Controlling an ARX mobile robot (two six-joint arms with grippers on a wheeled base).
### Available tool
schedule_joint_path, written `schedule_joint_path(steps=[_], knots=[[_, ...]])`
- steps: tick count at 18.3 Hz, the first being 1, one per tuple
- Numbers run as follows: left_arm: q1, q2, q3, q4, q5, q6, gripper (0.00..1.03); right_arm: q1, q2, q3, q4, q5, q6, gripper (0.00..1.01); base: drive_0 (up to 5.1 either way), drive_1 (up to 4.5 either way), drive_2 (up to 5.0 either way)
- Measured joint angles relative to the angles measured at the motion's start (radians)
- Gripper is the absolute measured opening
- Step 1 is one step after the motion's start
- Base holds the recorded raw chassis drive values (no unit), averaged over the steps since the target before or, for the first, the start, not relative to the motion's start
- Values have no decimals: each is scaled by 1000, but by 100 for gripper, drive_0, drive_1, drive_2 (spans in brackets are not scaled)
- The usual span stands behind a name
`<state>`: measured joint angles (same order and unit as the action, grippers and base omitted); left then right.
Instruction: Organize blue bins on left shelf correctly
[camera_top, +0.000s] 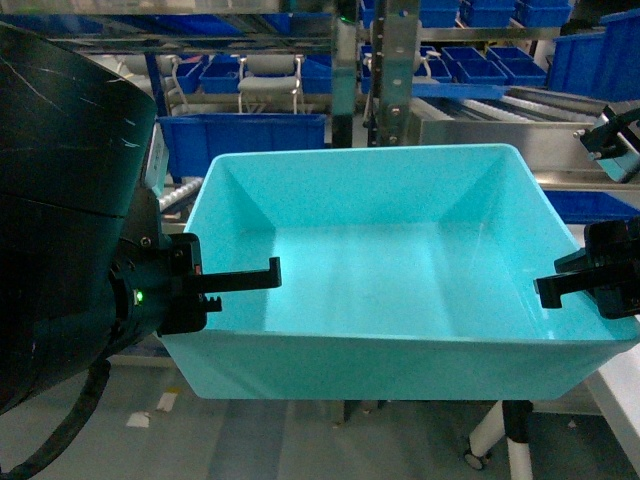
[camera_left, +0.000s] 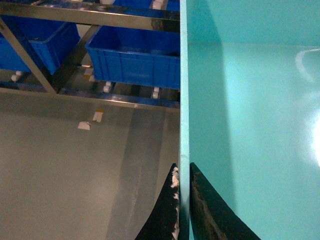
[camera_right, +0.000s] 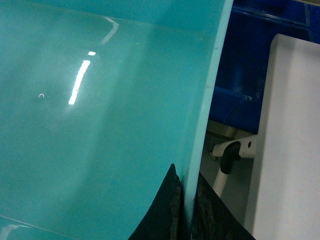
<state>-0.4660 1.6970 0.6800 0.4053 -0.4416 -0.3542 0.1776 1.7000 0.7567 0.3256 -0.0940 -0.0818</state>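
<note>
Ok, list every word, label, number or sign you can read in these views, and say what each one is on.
None can be read.
The turquoise bin, held by the left claw and right claw, bears no print.
The royal-blue bins show no legible label.
Paper scraps on the floor are too small to read.

Head view: high on robot, faces forward and slanting down, near turquoise bin (camera_top: 400, 250), shelf (camera_top: 470, 110) behind. Left wrist view: very close along bin left wall (camera_left: 184, 100), looks toward floor (camera_left: 75, 170). Right wrist view: very close along right wall (camera_right: 207, 100). All three share bin.
</note>
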Motion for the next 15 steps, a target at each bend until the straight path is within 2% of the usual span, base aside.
schedule_joint_path(steps=[15], knots=[[-2,0,0,0,0,0,2,0,0,0,-1,0,0,3,-459,394,87]])
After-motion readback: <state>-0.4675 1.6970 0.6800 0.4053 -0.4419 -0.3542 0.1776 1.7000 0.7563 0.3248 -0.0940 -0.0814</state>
